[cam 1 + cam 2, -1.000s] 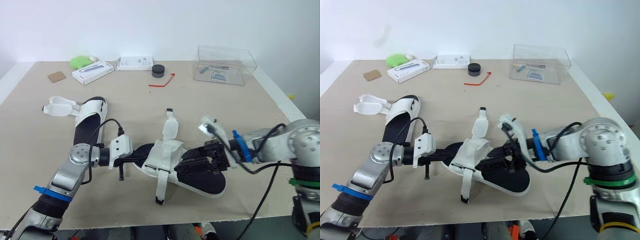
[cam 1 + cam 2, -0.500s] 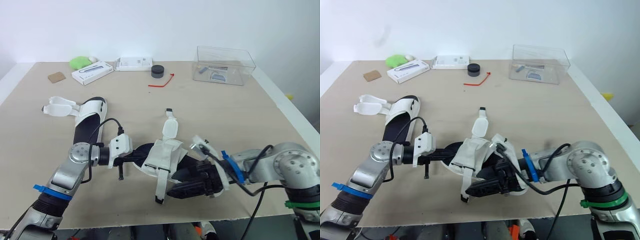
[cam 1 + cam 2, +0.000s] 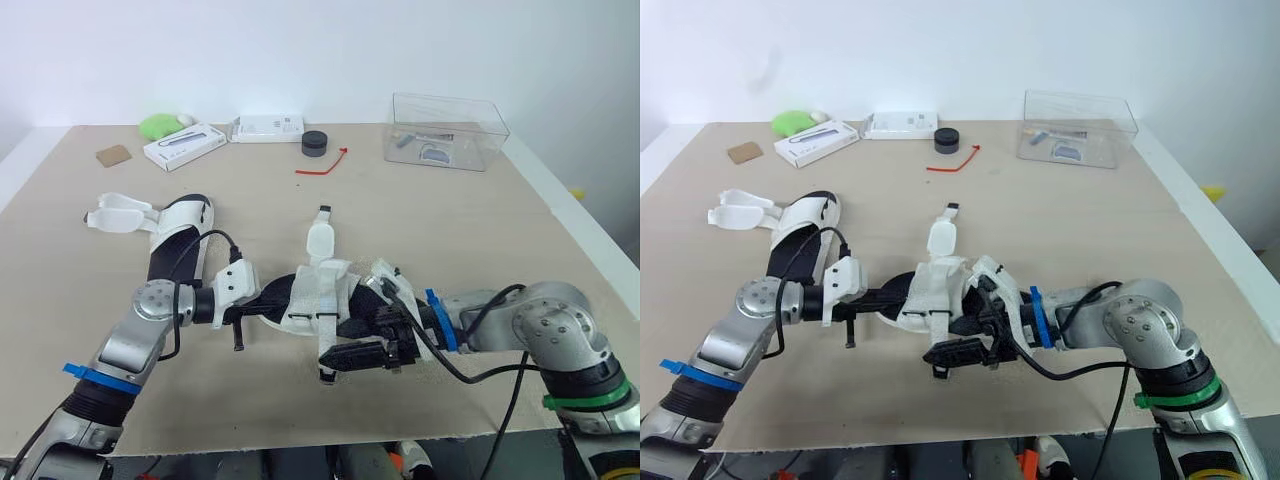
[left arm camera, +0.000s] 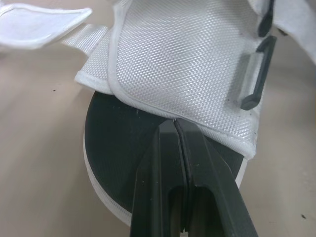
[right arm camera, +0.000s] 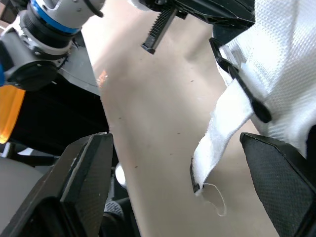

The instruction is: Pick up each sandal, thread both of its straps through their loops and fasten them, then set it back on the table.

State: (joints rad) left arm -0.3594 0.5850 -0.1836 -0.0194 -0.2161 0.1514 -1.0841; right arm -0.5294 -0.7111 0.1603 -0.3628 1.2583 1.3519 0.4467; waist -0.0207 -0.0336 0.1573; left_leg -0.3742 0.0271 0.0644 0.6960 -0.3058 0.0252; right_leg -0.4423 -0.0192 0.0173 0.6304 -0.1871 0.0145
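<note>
Big beige tabletop (image 3: 480,230) under everything. In the upper right of the frame sits a clear plastic box (image 3: 495,140) with a couple of small grey-blue bits (image 3: 437,152) lying on its floor; can't make out what they are.

The white-and-black strap sandal (image 3: 322,290) is low in the centre of the frame, right between the two arms, with one white strap sticking out toward the far edge. The twin sandal (image 3: 175,240) is over at the left, well apart, its straps splayed loose.

The left gripper (image 4: 176,123) has its fingers pressed together, tips against the hem of the sandal's white mesh flap, over the black insole. Can't tell if any fabric is pinched.

The right gripper (image 5: 173,148) is spread wide and holding nothing. A loose white strap (image 5: 222,133) hangs between its fingers without touching either.
</note>
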